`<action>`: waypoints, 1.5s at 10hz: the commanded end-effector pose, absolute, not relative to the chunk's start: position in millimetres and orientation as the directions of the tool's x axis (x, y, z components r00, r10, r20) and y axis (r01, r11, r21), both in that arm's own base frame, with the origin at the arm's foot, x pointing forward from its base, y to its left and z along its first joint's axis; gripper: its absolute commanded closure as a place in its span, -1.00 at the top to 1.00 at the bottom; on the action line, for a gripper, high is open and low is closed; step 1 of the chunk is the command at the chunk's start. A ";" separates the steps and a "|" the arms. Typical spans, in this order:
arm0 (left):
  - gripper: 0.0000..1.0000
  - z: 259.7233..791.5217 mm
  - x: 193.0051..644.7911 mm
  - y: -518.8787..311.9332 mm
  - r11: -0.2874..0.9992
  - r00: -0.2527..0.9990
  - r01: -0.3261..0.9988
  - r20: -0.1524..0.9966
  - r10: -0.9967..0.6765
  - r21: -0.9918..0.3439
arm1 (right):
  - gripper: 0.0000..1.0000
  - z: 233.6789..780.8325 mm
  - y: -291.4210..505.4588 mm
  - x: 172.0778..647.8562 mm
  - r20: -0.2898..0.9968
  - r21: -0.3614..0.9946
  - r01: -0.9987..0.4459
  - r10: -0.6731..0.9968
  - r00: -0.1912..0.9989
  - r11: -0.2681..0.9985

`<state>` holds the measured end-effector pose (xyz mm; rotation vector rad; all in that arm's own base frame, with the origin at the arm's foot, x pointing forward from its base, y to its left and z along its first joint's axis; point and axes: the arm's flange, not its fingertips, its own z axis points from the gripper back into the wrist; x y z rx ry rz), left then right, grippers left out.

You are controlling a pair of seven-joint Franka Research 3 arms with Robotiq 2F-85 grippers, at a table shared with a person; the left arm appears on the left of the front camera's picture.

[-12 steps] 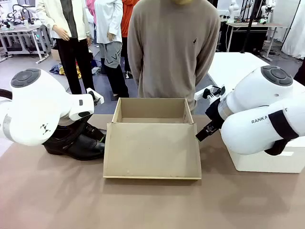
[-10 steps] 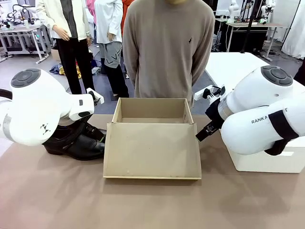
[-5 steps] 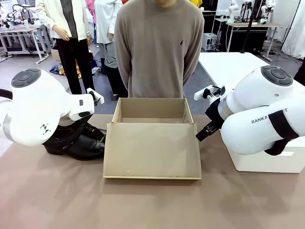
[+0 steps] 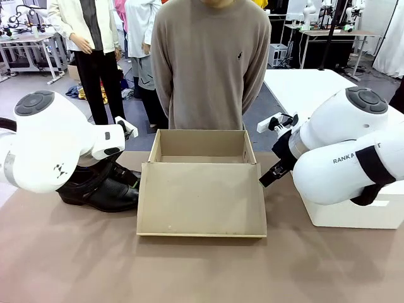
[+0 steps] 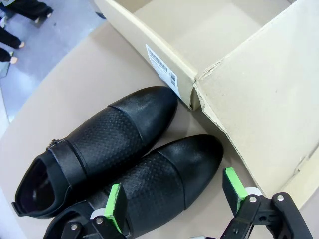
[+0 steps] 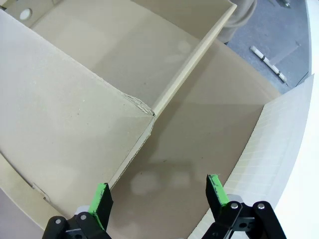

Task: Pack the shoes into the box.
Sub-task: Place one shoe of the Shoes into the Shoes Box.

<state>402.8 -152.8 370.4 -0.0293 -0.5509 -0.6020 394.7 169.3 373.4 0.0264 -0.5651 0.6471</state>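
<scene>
Left of the box (image 4: 202,202), just beside its wall: the shoes (image 4: 104,188), toes toward the cardboard. Over the nearer shoe: left gripper (image 5: 177,196), spread apart. Over the table (image 4: 189,271) by the box's right corner: right gripper (image 6: 159,194), spread apart.

Brown surface (image 4: 189,271) across lower frame. Grey floor (image 4: 38,104) behind. Cluttered table (image 4: 28,38) upper left, light-legged table (image 4: 328,33) upper right, white table (image 4: 309,85) mid right.
</scene>
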 end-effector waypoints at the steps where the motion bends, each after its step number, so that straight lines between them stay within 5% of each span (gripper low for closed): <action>1: 1.00 370.4 402.8 -152.8 0.828 0.685 0.545 0.500 -0.530 0.131 | 1.00 373.4 169.3 394.7 0.506 -0.149 -0.577 0.563 0.653 0.803; 12: 1.00 490.1 383.3 -138.0 0.743 0.580 0.641 0.513 -0.633 0.191 | 1.00 493.7 155.4 371.1 0.533 -0.133 -0.630 0.591 0.605 0.765; 15: 1.00 514.0 388.1 -122.9 0.619 0.428 0.766 0.578 -0.694 0.175 | 1.00 514.3 136.1 361.1 0.618 -0.095 -0.716 0.605 0.502 0.691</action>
